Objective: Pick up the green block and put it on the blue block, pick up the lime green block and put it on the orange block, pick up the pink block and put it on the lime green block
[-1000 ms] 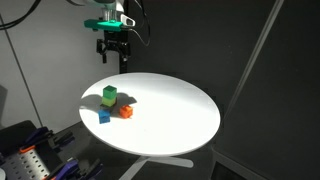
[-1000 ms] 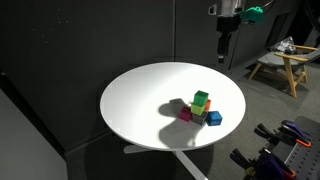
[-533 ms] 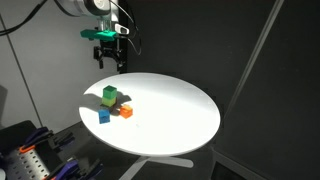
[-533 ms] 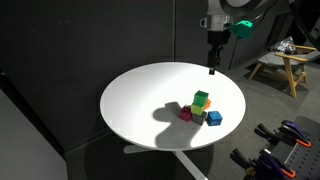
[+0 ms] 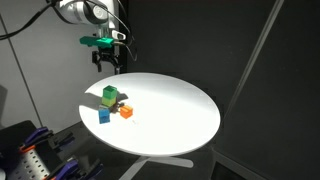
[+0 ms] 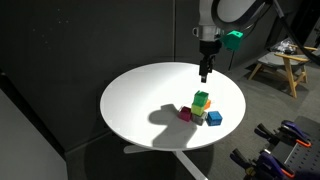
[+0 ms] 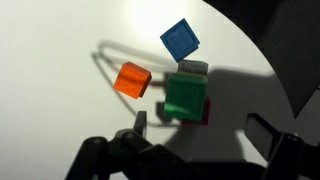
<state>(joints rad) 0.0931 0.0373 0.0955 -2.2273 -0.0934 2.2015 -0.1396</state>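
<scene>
Several small cubes cluster on the white round table [image 5: 180, 115]. In the wrist view a green block [image 7: 185, 95] stands on top of another cube that it hides. In both exterior views [image 5: 109, 94] [image 6: 201, 98] a lighter green shows just under it; I cannot tell whether that is the lime green block. The pink block [image 6: 185, 114] touches the stack and shows as a dark red edge [image 7: 206, 112] in shadow. The blue block [image 7: 180, 40] [image 5: 104, 116] [image 6: 214, 118] and the orange block [image 7: 132, 80] [image 5: 126, 111] lie beside the stack. My gripper [image 5: 108, 65] [image 6: 204, 72] [image 7: 205, 128] is open and empty, above the cluster.
The table [image 6: 140, 100] stands before dark walls. A wooden chair [image 6: 280, 65] and tool racks [image 5: 30, 160] stand off the table. The cubes lie near the table's edge.
The gripper has come down and moved toward the block cluster. The blocks have not moved.
</scene>
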